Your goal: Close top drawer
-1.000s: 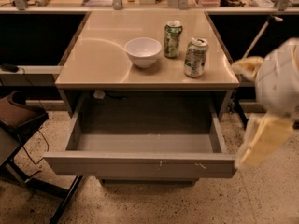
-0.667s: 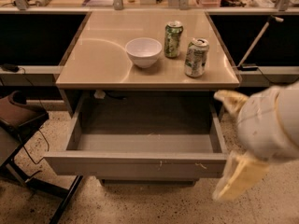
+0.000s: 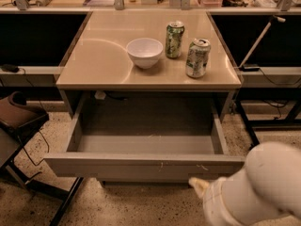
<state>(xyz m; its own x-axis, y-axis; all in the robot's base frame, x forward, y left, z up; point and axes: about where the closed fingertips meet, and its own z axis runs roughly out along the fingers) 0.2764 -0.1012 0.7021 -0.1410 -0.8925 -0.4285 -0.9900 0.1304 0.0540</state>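
Observation:
The top drawer (image 3: 141, 166) is a wide, shallow grey metal drawer pulled far out from under the tan table top (image 3: 103, 65). It is empty inside. Its flat front panel has small whitish scratches right of centre. My gripper (image 3: 198, 186) is at the lower right, just below and in front of the drawer's front panel, right of centre. Only its cream tip shows past the thick white arm (image 3: 263, 187), which hides the rest. I cannot tell whether it touches the panel.
On the table top stand a white bowl (image 3: 144, 52) and two green cans (image 3: 174, 39) (image 3: 197, 57). A brown chair (image 3: 19, 119) with dark legs stands at the left. A black table frame (image 3: 263, 124) and cables are at the right.
My arm has swung from the right side of the drawer down and to the left. It now sits low in front of the drawer's front panel. The drawer has not visibly moved.

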